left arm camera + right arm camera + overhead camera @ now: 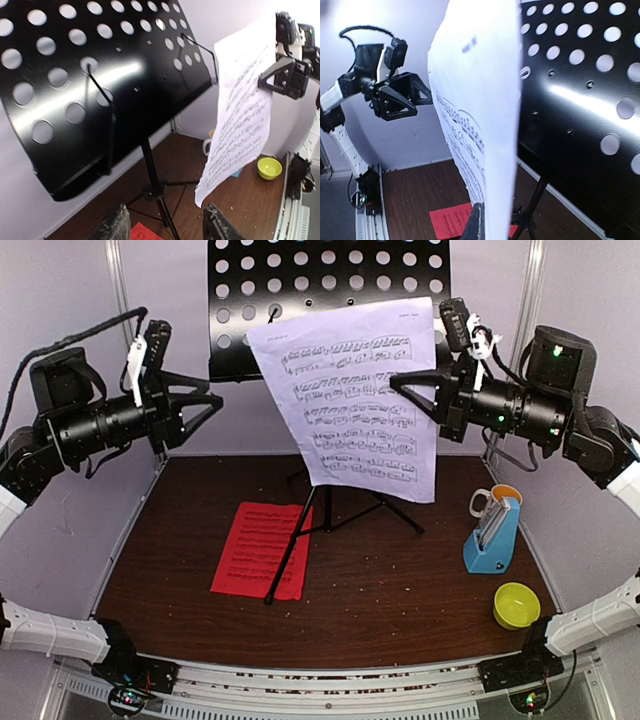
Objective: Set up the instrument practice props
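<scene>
Black perforated metal fills the top centre of the overhead view: the music stand [330,290] is upright on its tripod legs in the middle of the brown table [400,580], its desk tilted back; the white music sheet [360,400] hangs in front of the desk's right half, slanted, its lower edge reaching down over the stand's pole; from the left wrist view the paper is seen apart from the desk, held up in the air rather than resting on the ledge; the right gripper [398,383] comes in from the upper right of the frame and has its jaws closed on the sheet's right edge, the paper pinched between them; the left gripper [215,405] hovers at the upper left, level with the desk's lower edge, jaws parted and holding nothing; the red music sheet [262,550] lies flat on the table at lower left of centre, with one tripod leg crossing over its right side; the blue metronome [492,535] stands upright at the right of the table; a white mug [483,500] sits just behind it, and a yellow bowl [516,605] lies near the lower right corner.
</scene>
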Action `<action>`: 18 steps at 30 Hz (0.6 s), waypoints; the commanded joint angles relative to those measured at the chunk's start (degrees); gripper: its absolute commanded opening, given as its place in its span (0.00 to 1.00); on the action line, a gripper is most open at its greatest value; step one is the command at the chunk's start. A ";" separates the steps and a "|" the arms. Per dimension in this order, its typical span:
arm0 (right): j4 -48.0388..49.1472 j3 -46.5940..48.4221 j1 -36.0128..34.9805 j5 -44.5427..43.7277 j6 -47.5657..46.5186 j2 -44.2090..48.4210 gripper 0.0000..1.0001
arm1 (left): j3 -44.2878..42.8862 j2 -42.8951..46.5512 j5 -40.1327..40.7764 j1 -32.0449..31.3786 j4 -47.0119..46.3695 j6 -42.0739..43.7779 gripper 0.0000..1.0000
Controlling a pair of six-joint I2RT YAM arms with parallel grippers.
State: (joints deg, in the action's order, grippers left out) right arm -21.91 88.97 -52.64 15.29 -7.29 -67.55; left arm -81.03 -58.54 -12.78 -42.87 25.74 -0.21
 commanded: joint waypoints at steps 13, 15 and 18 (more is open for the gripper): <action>17.27 12.19 4.10 -9.07 10.71 -4.23 0.00 | -20.78 -17.16 13.53 -0.20 -7.83 -2.83 0.51; 17.15 13.93 4.73 -9.46 10.43 -5.46 0.00 | -22.43 -18.65 14.67 -0.19 -7.87 -2.69 0.50; 16.31 17.01 5.62 -9.83 10.32 -7.92 0.00 | -25.05 -21.02 16.70 -0.31 -6.83 -2.07 0.46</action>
State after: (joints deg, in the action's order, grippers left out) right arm -6.50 102.32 -48.12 7.05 2.13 -72.73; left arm -101.89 -77.89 0.91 -42.87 21.41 -2.66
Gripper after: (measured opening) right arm 0.009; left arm 0.484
